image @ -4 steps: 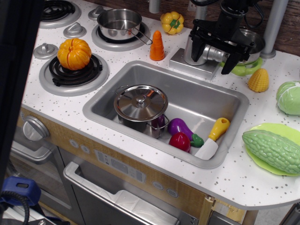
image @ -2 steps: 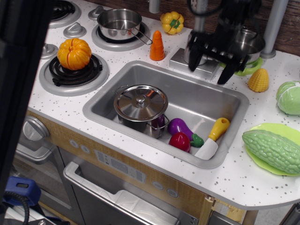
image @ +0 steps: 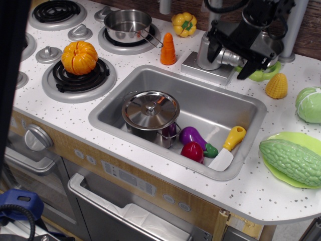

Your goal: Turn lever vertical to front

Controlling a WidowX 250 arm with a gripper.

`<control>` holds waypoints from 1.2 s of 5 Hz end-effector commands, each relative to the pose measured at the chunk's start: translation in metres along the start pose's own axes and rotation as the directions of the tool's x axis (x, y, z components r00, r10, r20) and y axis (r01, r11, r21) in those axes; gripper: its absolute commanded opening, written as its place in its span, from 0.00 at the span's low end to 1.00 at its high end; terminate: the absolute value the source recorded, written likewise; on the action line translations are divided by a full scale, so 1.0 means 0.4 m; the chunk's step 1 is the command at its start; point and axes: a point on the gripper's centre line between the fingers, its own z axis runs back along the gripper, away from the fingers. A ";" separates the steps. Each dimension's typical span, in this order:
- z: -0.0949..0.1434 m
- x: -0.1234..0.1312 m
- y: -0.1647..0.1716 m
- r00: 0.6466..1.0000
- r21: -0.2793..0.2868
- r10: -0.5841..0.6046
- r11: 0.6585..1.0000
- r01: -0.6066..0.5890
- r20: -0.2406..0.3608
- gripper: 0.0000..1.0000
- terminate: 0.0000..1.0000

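Note:
The lever (image: 229, 58) stands upright, hidden behind my gripper, at the end of a short silver stub jutting to the right from the grey cylindrical tap body (image: 204, 52), which stands on a square silver base (image: 194, 67) behind the sink. My black gripper (image: 228, 64) hangs just above and around the stub. Its jaws are open, one finger (image: 212, 48) in front of the tap body and the other finger (image: 248, 69) beyond the stub's tip. Nothing is held.
The sink (image: 150, 75) holds a lidded pot (image: 150, 113), an eggplant (image: 192, 136), a red vegetable and a knife (image: 227, 148). A carrot (image: 168, 49), yellow pepper (image: 184, 23), corn (image: 277, 86), cabbage (image: 310, 104) and green gourd (image: 292, 160) lie around the sink. The stove is on the left.
The gripper dipped lower over the lever's stub, hiding it, then lifted a little up and right. The stub shows again, still pointing right. The jaws stayed open.

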 end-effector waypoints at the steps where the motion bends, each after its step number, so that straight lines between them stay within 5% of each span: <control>1: 0.112 0.076 0.036 0.989 -0.054 0.072 0.996 -0.066 0.128 1.00 0.00; 6: 0.066 0.172 0.045 0.981 -0.125 0.067 0.991 -0.044 0.185 1.00 0.00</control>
